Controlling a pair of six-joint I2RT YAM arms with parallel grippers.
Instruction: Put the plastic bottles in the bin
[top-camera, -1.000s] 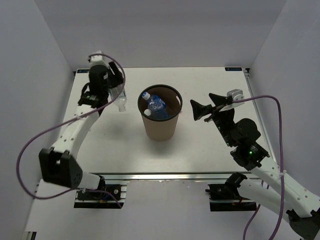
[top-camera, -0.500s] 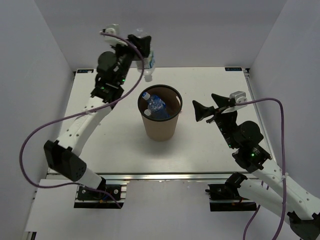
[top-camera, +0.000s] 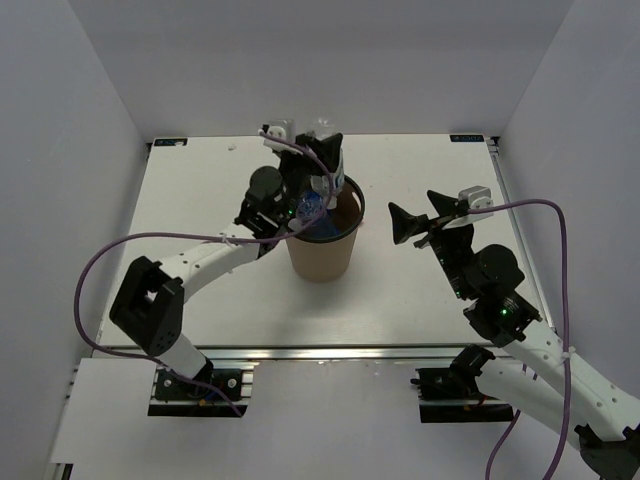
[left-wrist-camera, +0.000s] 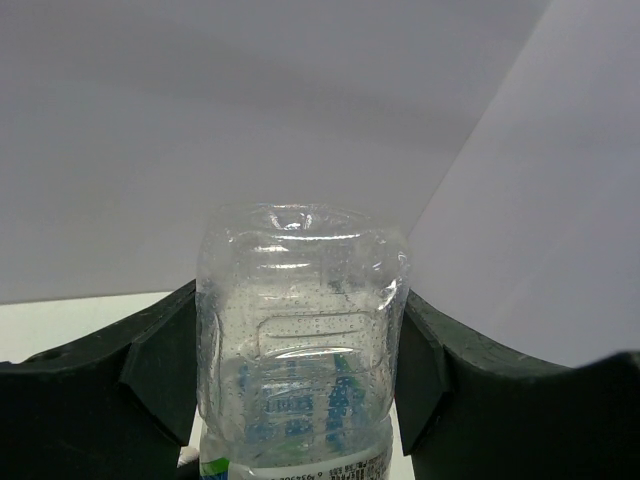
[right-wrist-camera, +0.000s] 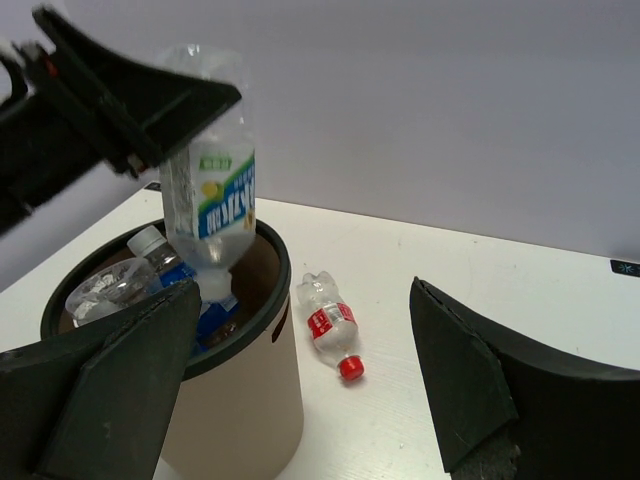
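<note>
My left gripper (top-camera: 318, 158) is shut on a clear plastic bottle (top-camera: 324, 130) with a blue-and-white label. It holds the bottle upside down over the bin (top-camera: 322, 258), a brown round bucket with a dark rim. In the right wrist view the bottle (right-wrist-camera: 212, 190) hangs cap down, with the cap just inside the bin's rim (right-wrist-camera: 282, 285). In the left wrist view the bottle (left-wrist-camera: 300, 340) fills the gap between both pads. Other bottles (top-camera: 308, 210) lie inside the bin and show in the right wrist view (right-wrist-camera: 105, 290). My right gripper (top-camera: 414, 213) is open and empty, right of the bin.
A small clear bottle with a red label and red cap (right-wrist-camera: 330, 325) lies on the white table just beyond the bin in the right wrist view. I cannot find it in the top view. White walls enclose the table on three sides.
My left arm held the bottle in the air left of the bin, swung it up and right, and now holds it cap down over the bin. The right arm barely moved.
</note>
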